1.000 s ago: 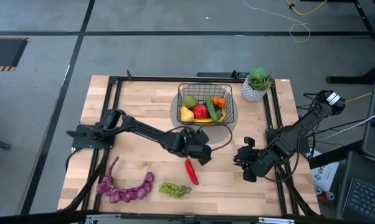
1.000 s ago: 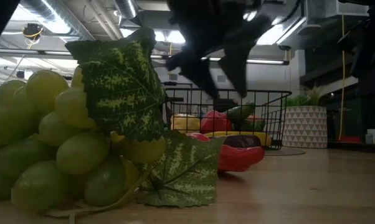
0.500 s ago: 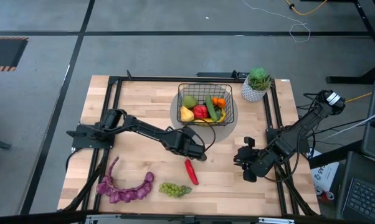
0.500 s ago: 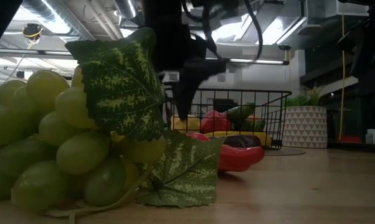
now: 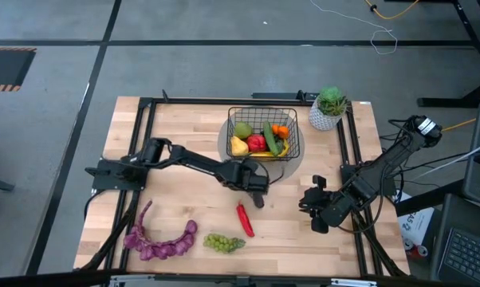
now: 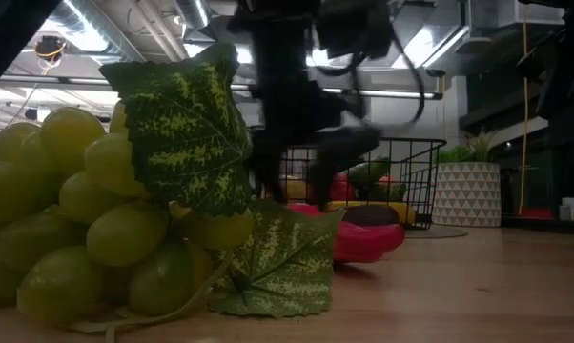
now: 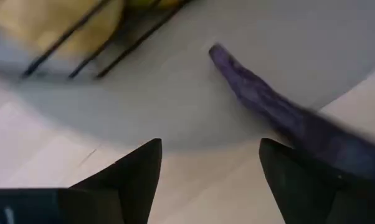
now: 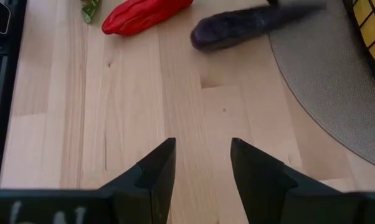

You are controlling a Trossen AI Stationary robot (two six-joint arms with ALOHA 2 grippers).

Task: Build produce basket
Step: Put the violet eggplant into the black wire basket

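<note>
Left gripper (image 5: 258,191): fingers spread wide, holding nothing; it hangs over the middle of the table, just near of the basket, with the eggplant lying ahead of its fingertips (image 7: 144,163).
Right gripper (image 5: 313,209): waits low at the right side of the table, fingers (image 8: 155,168) parted part way, nothing between them.
Eggplant (image 7: 281,115): dark purple, lying partly on the grey round mat (image 8: 337,93) and partly on the wood; in the right wrist view its end (image 8: 237,28) reaches off the mat toward the red chili.
Basket (image 5: 262,132): black wire mesh, at the far centre of the table, standing on the mat; it holds a green apple (image 5: 242,129), a cucumber (image 5: 269,135), oranges (image 5: 280,131), a red piece and yellow pieces, one of them a banana at its near edge.
Red chili (image 5: 245,219): on the bare wood, near of the left gripper.
Green grapes (image 5: 224,242): at the near edge, left of the chili; they and their leaves fill the left half of the low view (image 6: 96,219).
Purple onions (image 5: 160,239): a long curved string at the near left corner.
Table (image 5: 184,135): pale wooden planks inside a black frame.
Potted plant (image 5: 328,108): white patterned pot, far right corner.
Room: grey floor with dark seams around the table; cables on the floor far right; ceiling lights and ducts beyond, in the low view.
</note>
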